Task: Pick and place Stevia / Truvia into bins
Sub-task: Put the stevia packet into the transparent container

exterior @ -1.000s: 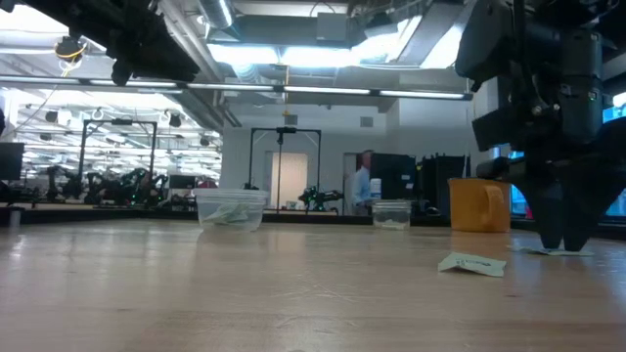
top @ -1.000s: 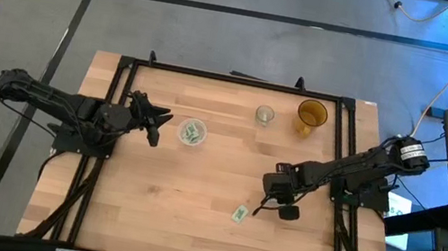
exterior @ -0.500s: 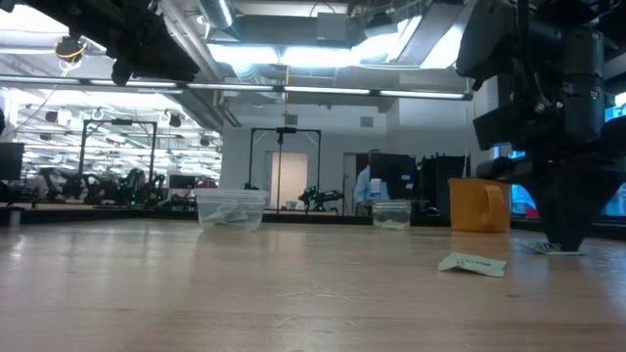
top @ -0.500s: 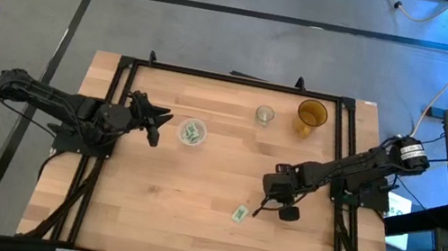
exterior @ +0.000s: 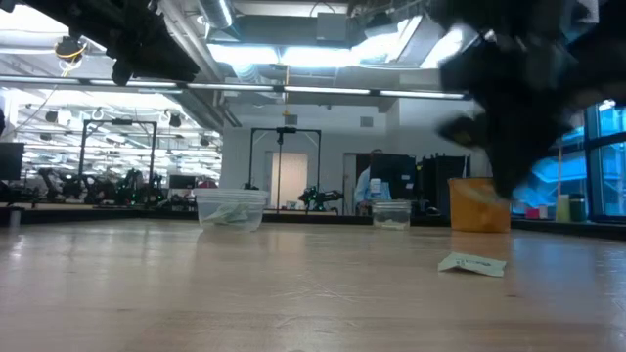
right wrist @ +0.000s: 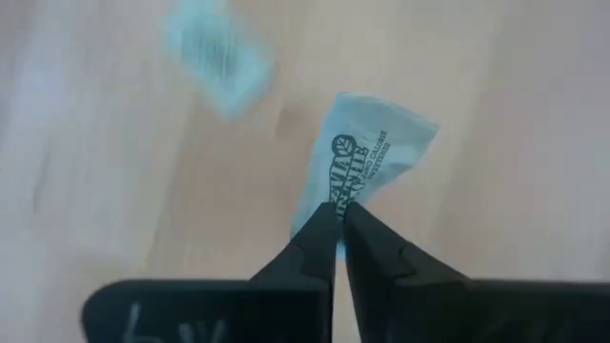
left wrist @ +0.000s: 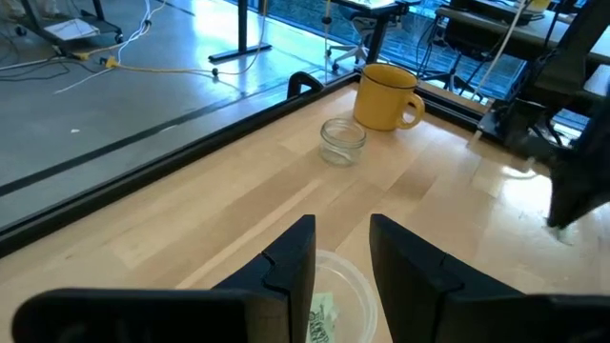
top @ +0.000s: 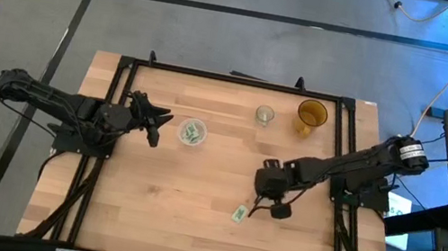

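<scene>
A pale green paper sachet [right wrist: 367, 167] is pinched by its edge between my right gripper's [right wrist: 338, 217] closed fingertips, above the wooden table [top: 194, 194]. Another sachet [top: 239, 213] lies flat nearby. My left gripper [left wrist: 341, 252] waits, fingers parted, short of the wide clear plastic cup [top: 193, 132].

Dark print, too small and tilted to read with certainty, stands on the pale sachet [right wrist: 367, 167] pinched between the right jaws.

Two loose sachets [right wrist: 367, 162], three cups [top: 193, 132]
</scene>
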`<state>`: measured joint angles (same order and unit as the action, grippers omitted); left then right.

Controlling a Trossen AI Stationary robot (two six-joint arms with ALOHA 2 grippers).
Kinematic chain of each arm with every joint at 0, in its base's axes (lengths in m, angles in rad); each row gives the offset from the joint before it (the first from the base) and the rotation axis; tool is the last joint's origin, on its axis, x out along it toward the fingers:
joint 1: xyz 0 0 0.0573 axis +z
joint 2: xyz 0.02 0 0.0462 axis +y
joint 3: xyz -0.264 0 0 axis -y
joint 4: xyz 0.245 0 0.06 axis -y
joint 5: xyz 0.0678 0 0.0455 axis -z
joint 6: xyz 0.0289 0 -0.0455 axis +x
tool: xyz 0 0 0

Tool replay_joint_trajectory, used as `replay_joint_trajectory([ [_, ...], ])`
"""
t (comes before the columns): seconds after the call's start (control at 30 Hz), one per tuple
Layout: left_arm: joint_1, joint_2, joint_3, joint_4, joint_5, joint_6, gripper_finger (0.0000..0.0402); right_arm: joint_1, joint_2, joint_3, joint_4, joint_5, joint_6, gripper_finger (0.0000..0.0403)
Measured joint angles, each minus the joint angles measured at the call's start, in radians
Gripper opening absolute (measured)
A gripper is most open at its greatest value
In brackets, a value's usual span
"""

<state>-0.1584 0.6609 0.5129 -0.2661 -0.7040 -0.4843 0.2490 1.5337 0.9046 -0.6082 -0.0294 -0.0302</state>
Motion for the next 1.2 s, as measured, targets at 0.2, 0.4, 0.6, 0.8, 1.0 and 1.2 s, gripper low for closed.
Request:
replay_joint_trajectory([
  [0.2, 0.000, 0.000, 0.000, 0.000, 0.004, 0.000, 0.0097, -0.063, -0.002, 0.219, 0.094, 0.160, -0.207, 0.0019],
  [0.4, 0.000, 0.000, 0.000, 0.000, 0.042, 0.000, 0.0097, -0.167, -0.003, 0.312, 0.417, 0.199, -0.367, 0.0019],
  [0.6, 0.000, 0.000, 0.000, 0.002, 0.051, 0.000, 0.0097, -0.261, 0.054, 0.314, 0.672, 0.197, -0.334, 0.0019],
  [0.8, 0.000, 0.000, 0.000, 0.002, 0.056, 0.000, 0.0097, -0.314, 0.193, 0.373, 0.650, 0.196, -0.232, 0.0019],
  [1.0, 0.000, 0.000, 0.000, 0.001, 0.069, 0.000, 0.0097, -0.330, 0.384, 0.588, 0.461, 0.127, -0.205, 0.0019],
  [1.2, 0.000, 0.000, 0.000, 0.001, 0.069, 0.000, 0.0097, -0.331, 0.557, 0.762, 0.279, 0.101, -0.205, 0.0019],
])
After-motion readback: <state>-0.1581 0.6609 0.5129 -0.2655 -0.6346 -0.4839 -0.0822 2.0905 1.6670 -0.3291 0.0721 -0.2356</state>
